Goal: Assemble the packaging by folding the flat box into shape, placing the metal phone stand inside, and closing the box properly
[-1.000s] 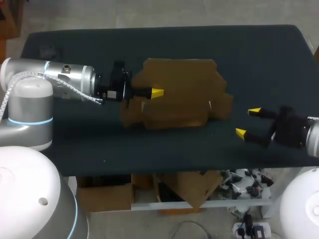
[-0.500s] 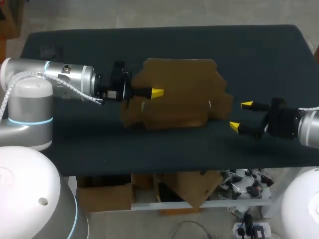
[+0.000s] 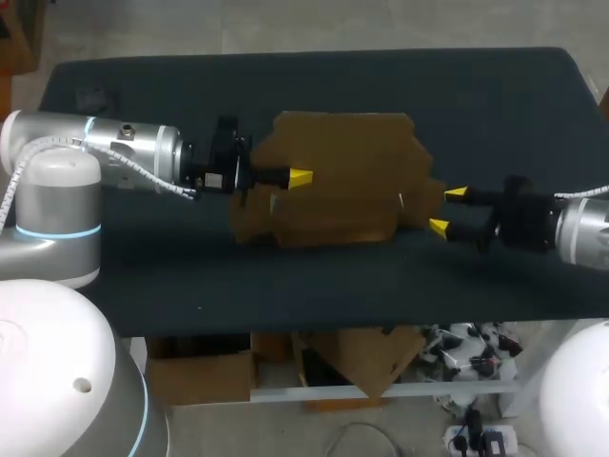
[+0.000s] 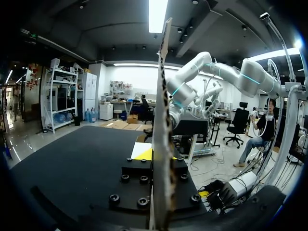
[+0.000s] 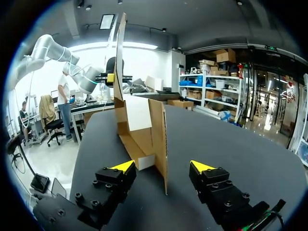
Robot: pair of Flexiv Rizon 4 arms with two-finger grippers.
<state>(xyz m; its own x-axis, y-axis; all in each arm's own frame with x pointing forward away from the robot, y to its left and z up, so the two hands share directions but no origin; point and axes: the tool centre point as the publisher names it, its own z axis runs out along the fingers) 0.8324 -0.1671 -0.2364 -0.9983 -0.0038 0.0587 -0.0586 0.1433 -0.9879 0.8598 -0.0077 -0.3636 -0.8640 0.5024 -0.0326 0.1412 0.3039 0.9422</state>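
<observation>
Cardboard box [image 3: 343, 181], one; dark table [image 3: 285, 86], one. Grippers, two: left gripper [image 3: 298, 178] clamped the box; right gripper [image 3: 445, 211] gaped astride its edge.

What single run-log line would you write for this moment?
left fingers: shut on box | right fingers: open, astride box edge | box: on table, not closed

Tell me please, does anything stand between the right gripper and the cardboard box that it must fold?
Nothing visible does. The right gripper is open at the right edge of the cardboard box, with only bare table near it. In the right wrist view, the box's edge flap stands between the open jaws.
</observation>
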